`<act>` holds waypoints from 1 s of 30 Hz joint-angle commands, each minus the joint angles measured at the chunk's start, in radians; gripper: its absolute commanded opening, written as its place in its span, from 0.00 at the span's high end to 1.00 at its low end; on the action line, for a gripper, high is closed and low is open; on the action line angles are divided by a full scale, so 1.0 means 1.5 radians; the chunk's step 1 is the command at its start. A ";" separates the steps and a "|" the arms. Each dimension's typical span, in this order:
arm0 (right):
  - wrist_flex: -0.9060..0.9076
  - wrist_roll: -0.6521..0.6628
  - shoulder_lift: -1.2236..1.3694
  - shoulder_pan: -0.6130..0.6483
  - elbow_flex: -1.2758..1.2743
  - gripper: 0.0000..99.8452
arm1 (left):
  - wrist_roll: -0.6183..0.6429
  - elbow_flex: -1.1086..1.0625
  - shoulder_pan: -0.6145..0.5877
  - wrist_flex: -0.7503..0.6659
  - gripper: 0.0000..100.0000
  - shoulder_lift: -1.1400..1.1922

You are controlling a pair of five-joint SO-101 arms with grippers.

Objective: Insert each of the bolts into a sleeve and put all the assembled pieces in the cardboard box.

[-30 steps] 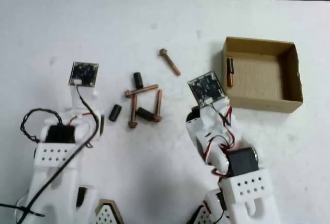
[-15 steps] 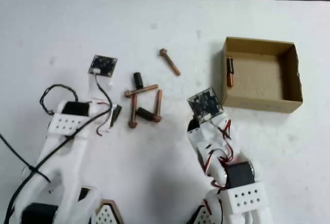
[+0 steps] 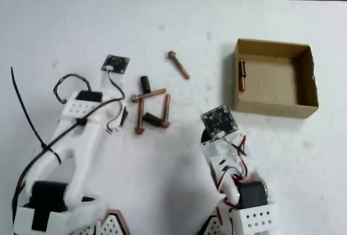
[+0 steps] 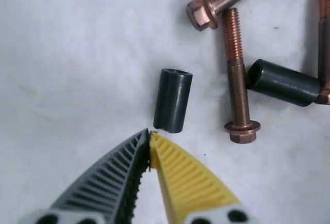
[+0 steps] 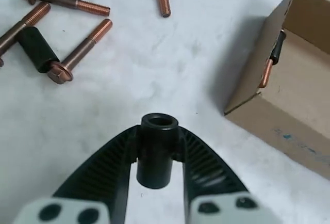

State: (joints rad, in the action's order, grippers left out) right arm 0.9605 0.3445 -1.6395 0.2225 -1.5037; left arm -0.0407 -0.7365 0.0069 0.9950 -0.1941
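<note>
My left gripper point(image 4: 149, 133) is shut, its tips just short of the near end of a loose black sleeve point(image 4: 172, 100) lying on the white table. Copper bolts point(image 4: 237, 74) and another sleeve point(image 4: 283, 82) lie just beyond it. My right gripper point(image 5: 157, 131) is shut on an upright black sleeve point(image 5: 156, 152), held above the table between the bolt pile point(image 5: 80, 51) and the cardboard box point(image 5: 294, 95). In the high view the box point(image 3: 305, 78) stands at the right with one assembled bolt and sleeve point(image 3: 241, 75) along its left wall. Several bolts point(image 3: 148, 95) and sleeves point(image 3: 145, 83) lie mid-table.
A single bolt point(image 3: 178, 64) lies apart, behind the pile. The left arm point(image 3: 81, 118) reaches in from the near left with loose cables looping off it; the right arm point(image 3: 233, 164) stands near the front, left of the box. Bare table lies behind.
The left arm has swung forward and to the right, up to the sleeve beside the bolt pile. The right arm has drawn back toward the near edge, away from the box.
</note>
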 commanded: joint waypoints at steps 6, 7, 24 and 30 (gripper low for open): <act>-0.016 0.006 -0.042 -0.022 -0.028 0.98 | -0.002 0.037 0.010 -0.017 0.98 0.003; -0.016 0.006 -0.047 -0.022 -0.030 0.98 | -0.002 0.037 0.010 -0.017 0.98 0.003; -0.012 0.007 -0.107 -0.022 -0.066 0.98 | -0.002 0.148 0.124 0.074 0.98 0.007; -0.012 0.007 -0.107 -0.022 -0.066 0.98 | 0.085 0.152 0.161 0.073 0.94 0.008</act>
State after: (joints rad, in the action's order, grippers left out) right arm 0.9605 0.3460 -1.7868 0.1949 -1.6126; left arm -0.0207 -0.5570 0.2094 1.0932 -0.1803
